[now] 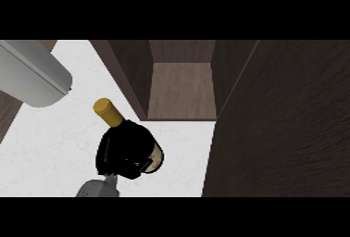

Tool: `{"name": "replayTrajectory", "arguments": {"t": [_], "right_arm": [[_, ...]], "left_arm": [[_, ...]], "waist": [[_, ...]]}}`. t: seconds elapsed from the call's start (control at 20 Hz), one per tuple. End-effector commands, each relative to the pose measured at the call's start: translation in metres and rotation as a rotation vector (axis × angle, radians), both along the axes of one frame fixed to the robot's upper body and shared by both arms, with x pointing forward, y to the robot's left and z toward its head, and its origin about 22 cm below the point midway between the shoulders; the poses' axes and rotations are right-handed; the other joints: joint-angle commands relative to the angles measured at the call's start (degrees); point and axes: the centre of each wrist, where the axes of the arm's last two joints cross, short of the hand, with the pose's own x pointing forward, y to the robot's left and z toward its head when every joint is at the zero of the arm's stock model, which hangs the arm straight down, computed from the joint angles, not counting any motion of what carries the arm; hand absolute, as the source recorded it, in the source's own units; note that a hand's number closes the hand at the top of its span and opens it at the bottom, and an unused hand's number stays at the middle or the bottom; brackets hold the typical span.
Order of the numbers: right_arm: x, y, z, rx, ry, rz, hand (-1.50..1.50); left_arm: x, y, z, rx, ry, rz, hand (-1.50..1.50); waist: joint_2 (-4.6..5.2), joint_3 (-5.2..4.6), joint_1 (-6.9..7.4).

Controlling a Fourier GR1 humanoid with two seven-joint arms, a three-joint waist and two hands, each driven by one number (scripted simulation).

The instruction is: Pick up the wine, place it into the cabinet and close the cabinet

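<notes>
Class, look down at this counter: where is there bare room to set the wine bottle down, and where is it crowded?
The cabinet floor is bare between its side walls. The white counter is bare left of the wine bottle, below the grey forearm. It is crowded where the hand wraps the bottle beside the open cabinet door.

Occlusions and cut-offs, head view.
Wine bottle: body mostly hidden under the curled hand; only the yellow-capped neck and a pale strip of label show. Grey forearm cut by left edge, its hand out of view. Cabinet interior cut at top; open door runs off right edge.
</notes>
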Motion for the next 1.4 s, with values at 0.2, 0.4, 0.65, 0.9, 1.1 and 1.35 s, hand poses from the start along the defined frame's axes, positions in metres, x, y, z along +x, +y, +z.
{"name": "replayTrajectory", "arguments": {"t": [0.2, 0.4, 0.65, 0.9, 1.1, 1.35], "right_arm": [[-0.003, -0.002, -0.004, 0.017, -0.007, 0.023, -1.5], [-0.001, 0.003, 0.0, 0.002, -0.008, 0.017, -1.5], [-0.022, -0.005, 0.008, 0.023, -0.004, 0.029, -1.5], [0.009, -0.01, 0.01, 0.016, -0.015, 0.045, -1.5], [0.004, -0.01, 0.003, 0.024, -0.001, 0.036, -1.5], [0.002, 0.002, 0.0, 0.005, -0.013, 0.036, -1.5]], "left_arm": [[-0.01, -0.05, 0.012, -0.037, 0.064, 0.029, 1.5], [-0.022, -0.065, -0.007, -0.038, 0.097, 0.047, 1.5], [0.004, -0.059, -0.015, -0.018, 0.113, 0.089, 1.5], [0.024, -0.076, -0.015, 0.0, 0.097, 0.069, 1.5], [0.025, -0.08, -0.019, 0.0, 0.053, 0.074, 1.5], [0.055, -0.082, -0.003, -0.009, 0.057, 0.097, 1.5]], "waist": [[0.14, -0.02, -0.29], [0.17, -0.04, -0.34], [0.17, -0.05, -0.62], [0.31, -0.06, -0.82], [0.27, -0.05, -0.82], [0.28, -0.07, -0.93]]}}
